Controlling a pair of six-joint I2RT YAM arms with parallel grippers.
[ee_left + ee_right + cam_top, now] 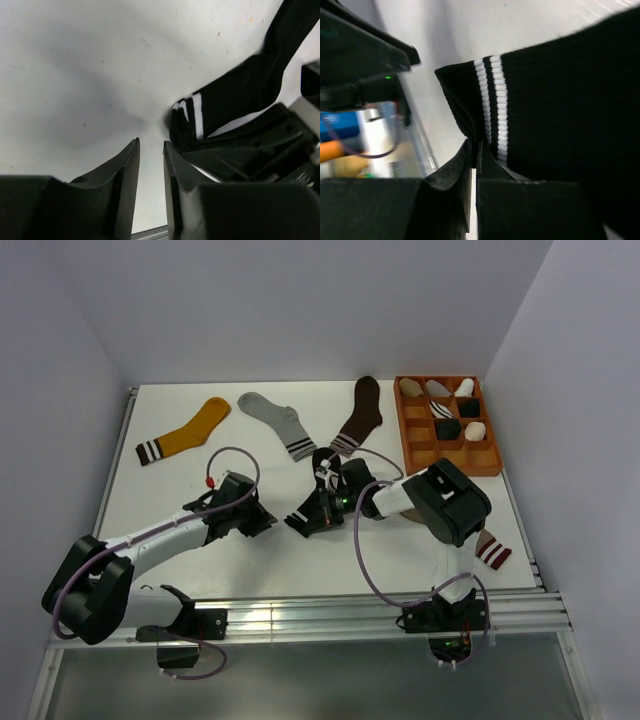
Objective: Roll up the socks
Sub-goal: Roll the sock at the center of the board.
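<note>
On the table (160, 490), the wooden tray (485, 455) is sitting at two o'clock, seemingly for finished rolls; the black striped sock (560, 110) is lying near centre, the right gripper (474, 150) pinching its cuff tight, likely to start the roll; the left gripper (151, 145), at the cuff's nine o'clock, is hanging slightly parted, holding nothing.

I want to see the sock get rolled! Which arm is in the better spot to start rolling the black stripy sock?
Probably the right. The right gripper is shut on the cuff of the black striped sock, ready to roll. The left gripper is beside it, slightly open and empty.
</note>
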